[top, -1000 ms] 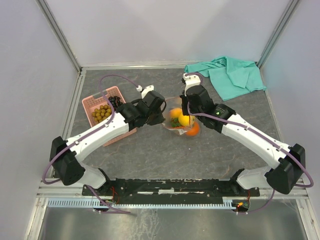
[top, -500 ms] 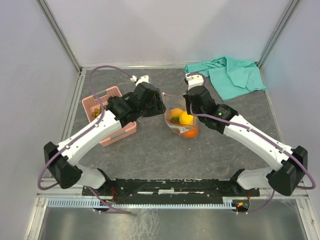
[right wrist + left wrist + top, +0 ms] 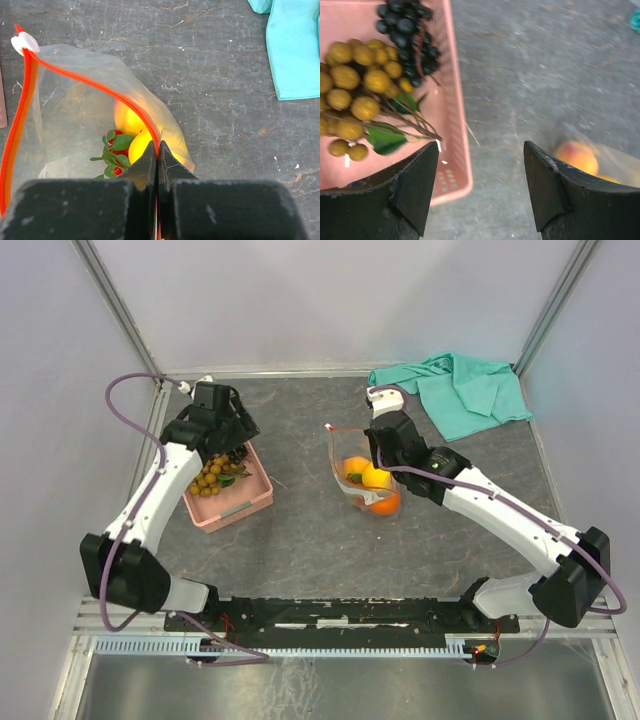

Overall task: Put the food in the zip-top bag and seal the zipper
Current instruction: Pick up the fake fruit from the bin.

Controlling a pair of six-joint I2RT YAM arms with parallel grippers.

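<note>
Zip-top bag (image 3: 341,454), just right of centre in the overhead view, standing mouth-up on the grey table (image 3: 300,550) with its mouth spread. Teal cloth (image 3: 460,390), crumpled at upper right, well apart from the bag. Pink basket (image 3: 242,506), left of centre, holding the food not yet bagged. Right gripper (image 3: 157,152), clenched on the far run of the zipper (image 3: 90,80) and propping the mouth apart. Left gripper (image 3: 479,187), spread and empty, poised over the basket's right side. Inside the bag: an orange (image 3: 386,503), a lemon (image 3: 375,478) and a yellow-orange fruit (image 3: 351,471), with a sprig of green leaves (image 3: 114,147) between them. In the basket: a bunch of brown berries (image 3: 355,85) on leafy stems and, at its far end, dark grapes (image 3: 409,35). A white slider tab (image 3: 24,42) sits at the far end of the zipper. The film is judged thin, limp and slippery, light in itself but weighted low by three fruits, so it would likely slump if released; the stiffer zipper is the sounder hold, and the tab the likely point to draw for sealing. The berries and grapes look soft and easily shed; they are probably best taken around the cluster or stems, with light pressure.
</note>
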